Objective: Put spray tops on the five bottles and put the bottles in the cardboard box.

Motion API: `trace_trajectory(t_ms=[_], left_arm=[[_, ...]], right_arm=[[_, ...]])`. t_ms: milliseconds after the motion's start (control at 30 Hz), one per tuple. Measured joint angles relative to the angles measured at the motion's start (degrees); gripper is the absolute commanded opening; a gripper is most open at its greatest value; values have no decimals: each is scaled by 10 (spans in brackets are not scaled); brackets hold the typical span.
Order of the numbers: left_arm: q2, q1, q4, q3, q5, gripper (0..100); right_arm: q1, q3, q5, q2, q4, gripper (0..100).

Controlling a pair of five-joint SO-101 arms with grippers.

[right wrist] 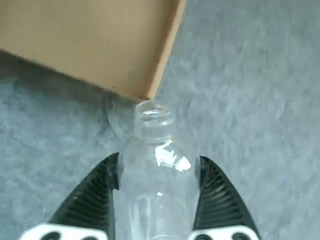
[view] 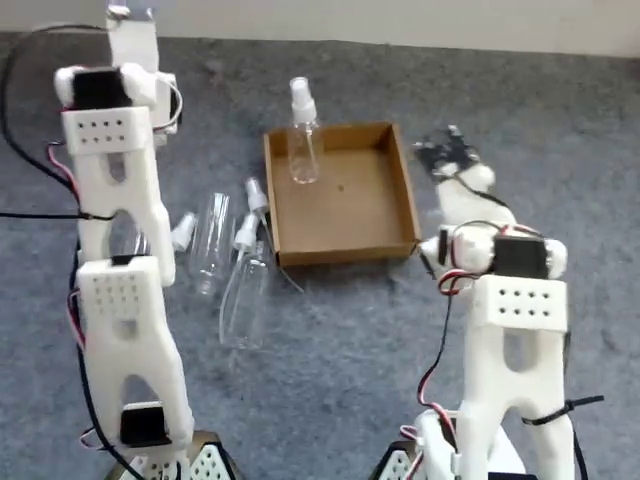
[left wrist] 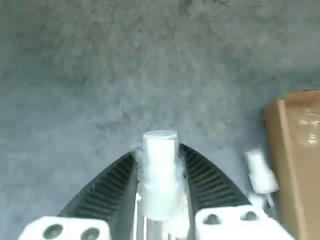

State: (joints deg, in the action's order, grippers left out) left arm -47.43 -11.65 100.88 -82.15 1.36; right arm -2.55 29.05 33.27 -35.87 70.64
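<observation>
My left pincer (left wrist: pixel 159 152) is clamped on a white spray top (left wrist: pixel 160 175). It is held over the grey worktop (left wrist: pixel 150 60) at the far left, well apart from the cardboard box (view: pixel 345 250). My right pincer (right wrist: pixel 160 162) grips a clear bottle (right wrist: pixel 157 195) round its body. The bottle's open neck (right wrist: pixel 153 114) juts past my fingertips, just right of the box.

One capped bottle (view: pixel 303 150) already lies in the box, its head propped on the far wall. Two bare bottles (view: pixel 210 240) lie on the worktop left of the box, with a loose top (view: pixel 183 230) beside them.

As I judge it, the step in hand is mating this top to this neck. The two are far apart, so I would bring them together above the box or just beyond it. I would keep the right pincer fixed there as the anchor and let the left do the fine work.

The top's axis should line up with the neck before it goes on, then go straight in and turn. Coming in at a slant would likely cross the thread. The bottle looks thin-walled, so I would grip it only firmly enough to resist the twist. I would also keep it off the box wall.
</observation>
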Motion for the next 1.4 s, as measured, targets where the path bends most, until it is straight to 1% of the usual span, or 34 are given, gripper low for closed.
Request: trace_trajectory(t_ms=[167,333,433,533,700,800,900,1000,1133,1300,1400], left_arm=[[203,0,0,220,-11,2],[433,0,1,440,-11,2],[564,0,1,522,-11,2],[676,0,-22,590,-14,2],[815,0,-97,709,-72,2],[881,31,-152,794,-104,2],[948,60,-218,894,-149,2],[1020,63,-301,997,-199,3],[1126,64,-386,1123,-248,3],[1240,65,-480,1232,-271,3],[1288,65,-499,1258,-273,3]], right_arm=[[-112,0,-4,0,-47,3],[-239,6,-106,0,-113,3],[-295,37,-132,1,-156,3],[-340,101,-137,1,-235,3],[-379,212,-139,1,-386,3],[-393,251,-139,1,-431,3],[-412,261,-139,-1,-449,3],[-433,270,-139,-36,-455,3],[-449,326,-139,-117,-460,3],[-467,397,-139,-193,-461,3],[-473,417,-139,-209,-461,3]])
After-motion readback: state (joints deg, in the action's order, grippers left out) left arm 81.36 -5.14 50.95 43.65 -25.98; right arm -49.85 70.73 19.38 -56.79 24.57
